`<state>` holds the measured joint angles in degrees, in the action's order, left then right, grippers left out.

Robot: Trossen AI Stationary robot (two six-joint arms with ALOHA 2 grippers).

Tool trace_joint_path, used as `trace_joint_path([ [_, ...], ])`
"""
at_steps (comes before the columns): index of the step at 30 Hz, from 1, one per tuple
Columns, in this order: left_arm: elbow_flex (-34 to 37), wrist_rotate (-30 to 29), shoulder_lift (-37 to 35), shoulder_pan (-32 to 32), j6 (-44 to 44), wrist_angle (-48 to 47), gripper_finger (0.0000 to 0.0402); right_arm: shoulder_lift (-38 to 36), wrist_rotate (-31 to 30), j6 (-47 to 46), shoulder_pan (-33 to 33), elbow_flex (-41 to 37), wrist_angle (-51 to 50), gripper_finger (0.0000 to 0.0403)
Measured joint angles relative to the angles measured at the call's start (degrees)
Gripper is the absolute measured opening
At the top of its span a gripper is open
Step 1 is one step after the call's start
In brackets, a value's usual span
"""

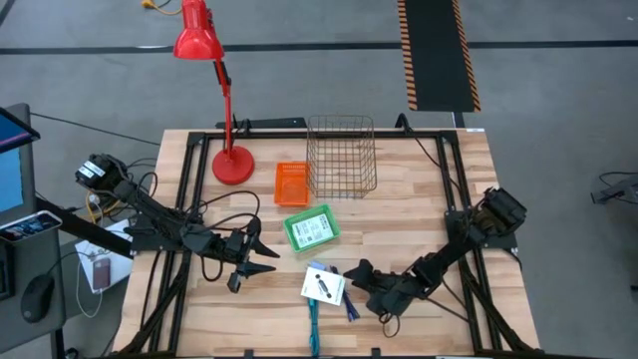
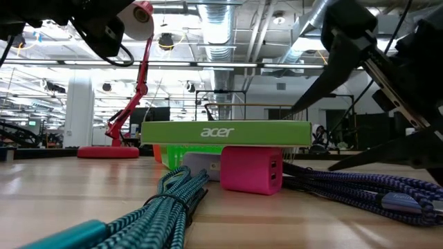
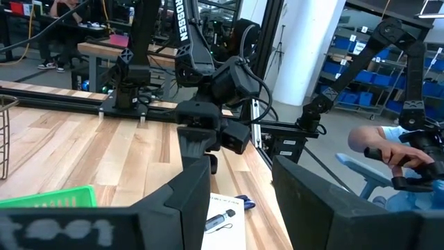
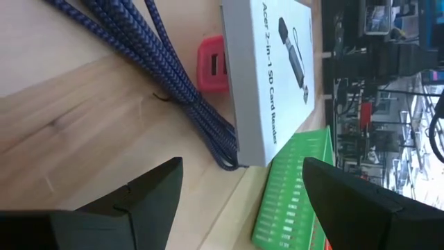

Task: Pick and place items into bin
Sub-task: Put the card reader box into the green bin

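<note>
While nothing is gripped, we judge this the approach step | right gripper [image 1: 361,271] jaws wide apart, empty, near white card-reader box [image 1: 324,285] and blue cable [image 4: 182,83] | left gripper [image 1: 261,254] open, empty | wire basket [image 1: 342,157] well apart | next: close on one item.

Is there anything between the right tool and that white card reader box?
Yes, a blue braided cable. The right tool is open, just beside the white box, with the cable between. The blue braided cable lies against the box's side.
</note>
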<state>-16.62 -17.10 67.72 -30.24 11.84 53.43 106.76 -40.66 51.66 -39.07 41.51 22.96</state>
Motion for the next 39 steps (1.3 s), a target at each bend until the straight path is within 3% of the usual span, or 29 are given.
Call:
trace_joint_path([
  [39, 0.00, 0.07, 0.00, 0.00, 0.93, 0.00, 0.0144, 0.20, 3.89, 1.33, 3.61, 0.29, 5.36, 0.0291],
])
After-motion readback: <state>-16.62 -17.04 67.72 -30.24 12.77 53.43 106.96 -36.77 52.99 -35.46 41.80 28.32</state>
